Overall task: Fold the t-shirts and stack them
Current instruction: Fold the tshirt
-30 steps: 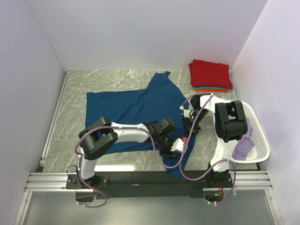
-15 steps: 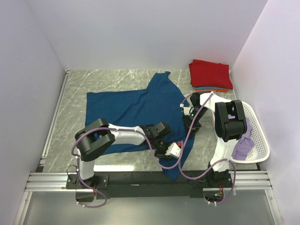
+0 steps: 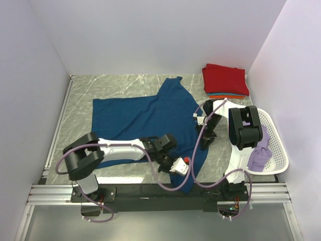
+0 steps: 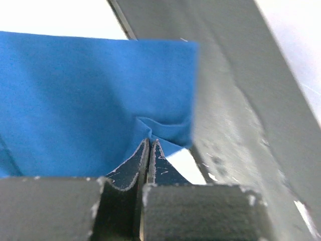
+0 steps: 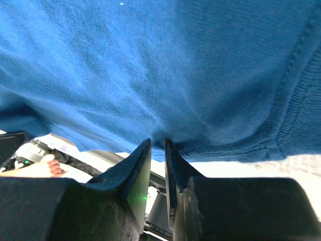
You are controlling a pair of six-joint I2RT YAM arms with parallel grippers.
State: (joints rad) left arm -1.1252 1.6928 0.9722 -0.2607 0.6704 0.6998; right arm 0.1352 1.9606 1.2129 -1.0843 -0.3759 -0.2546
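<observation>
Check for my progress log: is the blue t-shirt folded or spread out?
Spread out. The blue t-shirt lies mostly flat across the table, with the left gripper and right gripper pinching its edge.

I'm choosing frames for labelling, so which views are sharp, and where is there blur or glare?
Top external: evenly lit, sharp, only soft shadows around the blue t-shirt. Left wrist: left pincer fairly crisp at the tips, grey rail beside it blurred, white background blown out. Right wrist: cloth weave sharp, right pincer body dark and soft, overexposed strip under the hem.
</observation>
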